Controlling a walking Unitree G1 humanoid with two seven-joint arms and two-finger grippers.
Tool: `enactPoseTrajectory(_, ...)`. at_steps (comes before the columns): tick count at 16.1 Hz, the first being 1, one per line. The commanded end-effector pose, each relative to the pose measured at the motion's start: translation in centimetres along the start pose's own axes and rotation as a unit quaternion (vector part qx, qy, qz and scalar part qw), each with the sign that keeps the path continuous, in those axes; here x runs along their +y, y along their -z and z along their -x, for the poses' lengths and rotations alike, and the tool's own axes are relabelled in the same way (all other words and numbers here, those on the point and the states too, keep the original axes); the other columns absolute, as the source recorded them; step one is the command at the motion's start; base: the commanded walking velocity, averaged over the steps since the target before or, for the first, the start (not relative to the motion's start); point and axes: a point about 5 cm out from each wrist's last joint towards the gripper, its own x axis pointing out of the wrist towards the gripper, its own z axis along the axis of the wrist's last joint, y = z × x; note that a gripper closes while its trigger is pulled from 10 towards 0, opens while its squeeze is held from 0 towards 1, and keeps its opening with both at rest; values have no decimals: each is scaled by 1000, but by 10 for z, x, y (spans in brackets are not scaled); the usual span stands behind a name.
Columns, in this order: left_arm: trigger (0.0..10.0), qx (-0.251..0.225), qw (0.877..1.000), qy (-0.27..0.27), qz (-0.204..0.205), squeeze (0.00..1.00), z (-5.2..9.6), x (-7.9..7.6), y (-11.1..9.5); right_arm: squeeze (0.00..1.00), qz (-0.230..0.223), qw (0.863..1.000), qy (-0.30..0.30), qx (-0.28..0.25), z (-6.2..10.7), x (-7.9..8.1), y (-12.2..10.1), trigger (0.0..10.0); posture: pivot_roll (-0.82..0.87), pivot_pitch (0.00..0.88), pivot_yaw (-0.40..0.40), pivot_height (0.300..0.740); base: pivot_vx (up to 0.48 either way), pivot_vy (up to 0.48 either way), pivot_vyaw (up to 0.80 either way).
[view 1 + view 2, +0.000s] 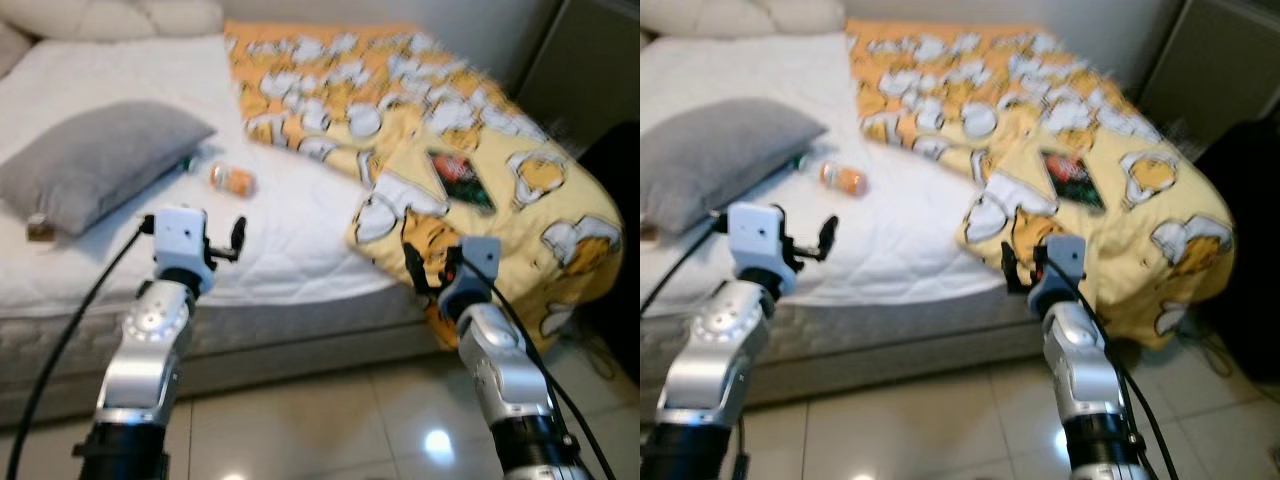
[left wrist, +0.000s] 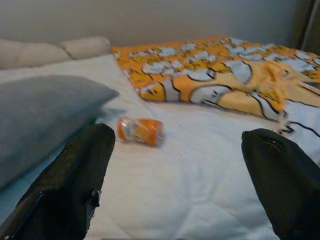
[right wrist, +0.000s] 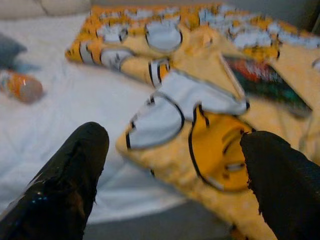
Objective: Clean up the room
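Nothing Gripped Yet at the Bedside

Both arms are raised toward the bed [image 1: 300,215], neither holding anything. The left gripper [image 2: 180,165] has its fingers spread wide, and so does the right gripper [image 3: 175,170].

An orange bottle [image 1: 232,178] lies on its side on the white mattress cover, just beside the grey pillow [image 1: 95,160] and ahead of the left gripper, well clear of its fingers. Across the bed from the pillow, a yellow cartoon-print blanket [image 1: 470,150] lies rumpled and spills over the bed's edge; a dark packet [image 1: 460,178] rests on it.

The bottle looks likely to roll on the soft quilting if one finger nudges it before the other closes. Tugging the blanket could also slide the packet onto the floor.

Pale glossy tiles [image 1: 330,420] run below the bed; a plain wall stands behind it.
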Motion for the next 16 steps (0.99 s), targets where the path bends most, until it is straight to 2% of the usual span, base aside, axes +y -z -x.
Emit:
enactPoseTrajectory(1, 10000, 3, 1000, -10, -6, 0, 1, 7, 0, 0, 3, 1000, -12, -1, -3, 8, -2, 10000, -19, 0, -37, 740, 345, 0, 0)
enactPoseTrajectory(8, 10000, 2, 1000, -10, -5, 0, 1, 7, 0, 0, 10, 1000, -8, -3, -4, 6, -3, 10000, -20, 0, -36, 740, 347, 0, 0)
enactPoseTrajectory(10, 10000, 3, 1000, -9, 1, 0, 1, 7, 0, 0, -4, 1000, -18, -8, -4, 8, -4, 10000, -20, 0, -36, 740, 358, 0, 0)
enactPoseTrajectory(11, 10000, 4, 1000, -8, 12, 0, 1, 7, 1, 1000, -12, 1000, -26, -13, -3, 8, -6, 10000, -20, 0, -36, 740, 356, 0, 0)
enactPoseTrajectory(12, 10000, 5, 1000, -10, 16, 133, 1, 7, 1, 1000, -9, 999, -32, -15, -3, 10, -7, 10000, -20, 0, -36, 740, 360, 0, 0)
enactPoseTrajectory(13, 10000, 7, 1000, -14, 22, 141, 1, 7, 1, 1000, -15, 999, -50, -17, -3, 13, -8, 10000, -24, 0, -32, 740, 364, 0, 0)
enactPoseTrajectory(14, 3451, 10, 999, -13, 32, 114, 1, 7, 2, 765, -18, 997, -75, -25, -1, 20, -10, 0, -25, 0, -31, 740, 364, 0, 0)
enactPoseTrajectory(15, 0, 10, 999, -15, 31, 63, 1, 7, 2, 0, -9, 996, -90, -26, -1, 24, -11, 0, -25, 0, -31, 740, 345, 0, 0)
enactPoseTrajectory(16, 0, 11, 999, -16, 31, 24, 1, 8, 2, 0, -7, 994, -101, -27, 0, 28, -11, 0, -26, 0, -30, 740, 345, 0, 0)
